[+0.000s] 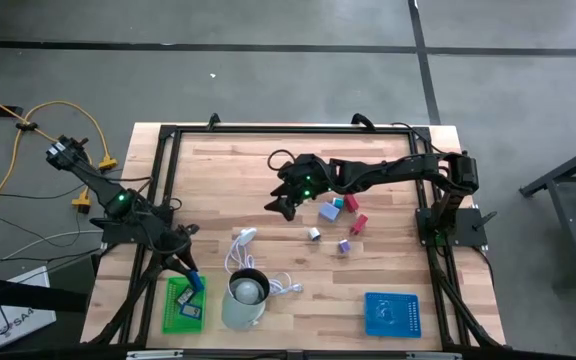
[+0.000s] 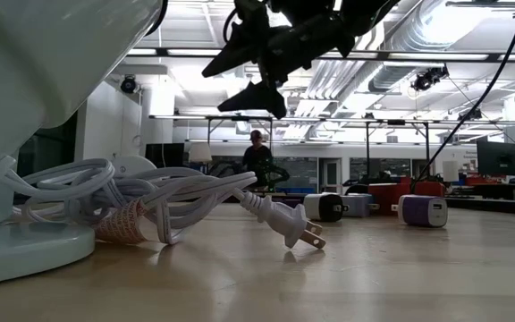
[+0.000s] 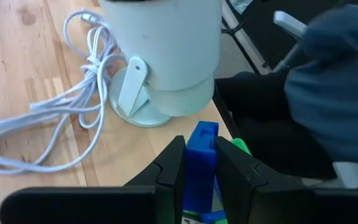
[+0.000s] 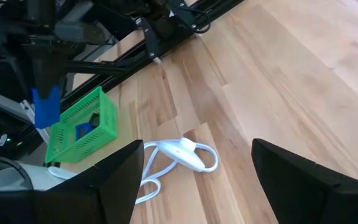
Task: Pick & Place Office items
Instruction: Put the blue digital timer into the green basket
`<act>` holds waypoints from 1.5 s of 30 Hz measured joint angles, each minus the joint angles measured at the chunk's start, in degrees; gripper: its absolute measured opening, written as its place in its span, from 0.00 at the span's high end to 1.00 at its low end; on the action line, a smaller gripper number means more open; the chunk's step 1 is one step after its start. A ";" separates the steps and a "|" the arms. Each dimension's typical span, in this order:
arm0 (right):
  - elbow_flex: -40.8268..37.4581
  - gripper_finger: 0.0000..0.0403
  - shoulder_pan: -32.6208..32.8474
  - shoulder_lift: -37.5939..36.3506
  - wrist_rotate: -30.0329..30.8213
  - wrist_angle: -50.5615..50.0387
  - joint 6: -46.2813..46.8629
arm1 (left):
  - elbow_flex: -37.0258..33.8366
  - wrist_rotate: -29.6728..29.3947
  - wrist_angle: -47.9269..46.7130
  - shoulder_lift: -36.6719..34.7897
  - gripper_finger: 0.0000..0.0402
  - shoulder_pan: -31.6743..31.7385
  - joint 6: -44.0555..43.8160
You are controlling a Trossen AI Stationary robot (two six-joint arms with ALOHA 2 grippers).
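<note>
My left gripper point(image 1: 190, 272) hangs over the green tray point(image 1: 182, 305) at the near left, shut on a blue block point(image 3: 201, 155). Another blue piece point(image 4: 83, 129) lies in that tray. My right gripper point(image 1: 280, 197) stands open above the table's middle, holding nothing. To its right several office items rest on the wood: a blue one point(image 1: 328, 211), a pink one point(image 1: 350, 203), a red one point(image 1: 358, 224), a white one point(image 1: 314, 233) and a purple one point(image 1: 344, 245). My left gripper pinches the blue block by its two flat sides point(image 3: 199, 171) between its two fingers. The block's free end point(image 3: 202, 129) sticks out past the fingertips. The fingers slant downward from the table's left, and the block point(image 4: 45, 107) hangs clear above the green tray.
A pale lamp point(image 1: 246, 298) stands just right of the green tray, with a white coiled cable point(image 1: 243, 255) and its plug point(image 2: 286, 225) beside it. A blue tray point(image 1: 392, 313) sits at the near right. Black frame rails point(image 1: 164, 160) edge the table.
</note>
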 joint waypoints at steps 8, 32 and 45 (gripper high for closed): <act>0.00 0.29 0.00 0.00 0.61 0.00 0.00 | 4.94 4.21 -10.04 0.00 0.85 0.02 -2.74; 0.00 0.29 0.00 0.00 0.56 0.00 0.00 | 5.95 4.80 -10.24 16.18 0.85 -6.54 -7.75; 0.00 0.29 0.00 0.00 0.54 0.00 0.00 | 2.36 -0.12 -0.94 19.06 0.85 -10.03 -11.47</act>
